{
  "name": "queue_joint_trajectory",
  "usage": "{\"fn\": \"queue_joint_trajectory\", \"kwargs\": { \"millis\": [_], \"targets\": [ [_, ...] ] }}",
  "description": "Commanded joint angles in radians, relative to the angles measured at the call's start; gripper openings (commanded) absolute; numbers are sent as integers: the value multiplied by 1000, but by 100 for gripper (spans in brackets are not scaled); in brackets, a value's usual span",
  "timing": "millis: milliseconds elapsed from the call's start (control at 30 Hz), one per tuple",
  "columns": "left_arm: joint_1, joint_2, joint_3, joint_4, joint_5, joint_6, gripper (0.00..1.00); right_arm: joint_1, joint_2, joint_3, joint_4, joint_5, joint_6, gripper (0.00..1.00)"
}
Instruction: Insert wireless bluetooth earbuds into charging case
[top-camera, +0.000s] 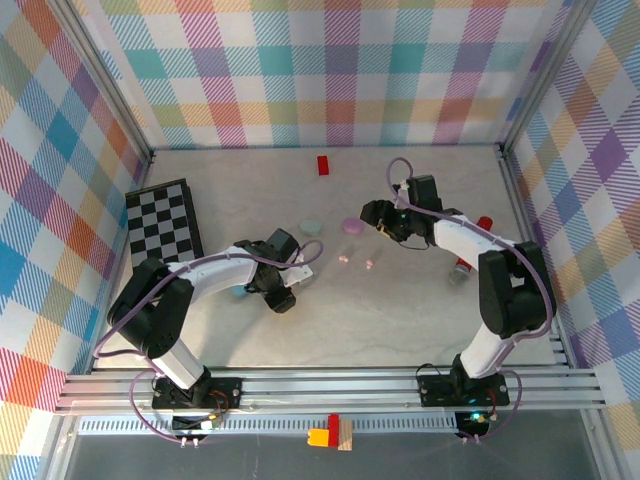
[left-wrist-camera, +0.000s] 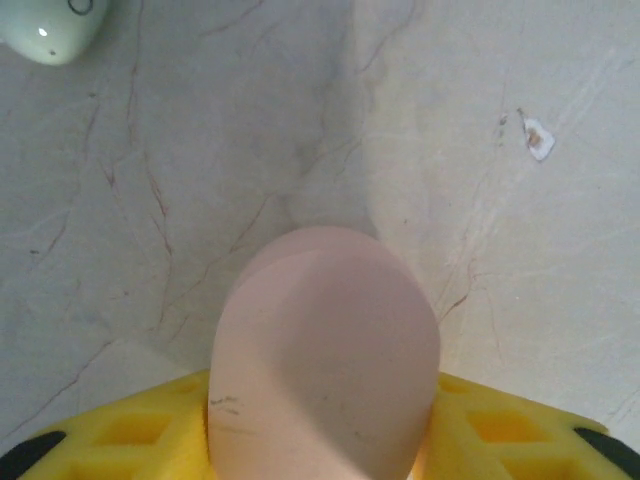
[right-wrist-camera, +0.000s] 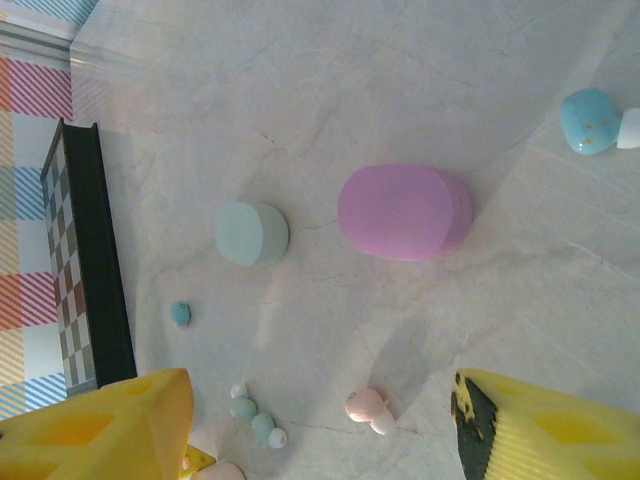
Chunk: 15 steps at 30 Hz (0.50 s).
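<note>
In the left wrist view a pale pink charging case (left-wrist-camera: 325, 350) stands between my left gripper's (left-wrist-camera: 325, 435) yellow fingers (left-wrist-camera: 120, 435), which are closing on its sides just above the table. A mint earbud (left-wrist-camera: 48, 28) lies at that view's top left. From above, the left gripper (top-camera: 305, 258) sits mid-table. My right gripper (right-wrist-camera: 320, 440) hangs open over the table, nothing between its fingers (right-wrist-camera: 110, 430). Below it lie a pink earbud (right-wrist-camera: 366, 407), two mint earbuds (right-wrist-camera: 255, 420) and a teal earbud (right-wrist-camera: 180, 313). A lilac case (right-wrist-camera: 405, 212) and a mint case (right-wrist-camera: 250, 233) lie shut further out.
A checkered board (top-camera: 163, 222) lies at the left. A red block (top-camera: 323, 165) rests near the back wall. A light blue earbud (right-wrist-camera: 590, 120) lies at the far right of the right wrist view. A red-capped object (top-camera: 470, 250) sits beside the right arm.
</note>
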<state>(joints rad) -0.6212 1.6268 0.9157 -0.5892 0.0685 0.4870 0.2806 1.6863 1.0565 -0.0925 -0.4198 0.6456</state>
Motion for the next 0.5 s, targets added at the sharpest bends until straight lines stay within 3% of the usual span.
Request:
{"fn": "queue_joint_trajectory", "kwargs": {
  "millis": [0, 67, 233, 467],
  "targets": [
    [-9, -31, -6, 12, 18, -2, 39, -5, -41, -15, -9, -18, -11, 69],
    [-9, -37, -4, 14, 16, 0, 33, -6, -59, -31, -2, -30, -4, 69],
    [-9, -111, -34, 79, 48, 7, 35, -5, -137, -83, -17, -100, -12, 69],
    [-18, -277, -111, 361, 326, 40, 37, 1, -257, -169, -66, -326, -25, 72]
  ]
}}
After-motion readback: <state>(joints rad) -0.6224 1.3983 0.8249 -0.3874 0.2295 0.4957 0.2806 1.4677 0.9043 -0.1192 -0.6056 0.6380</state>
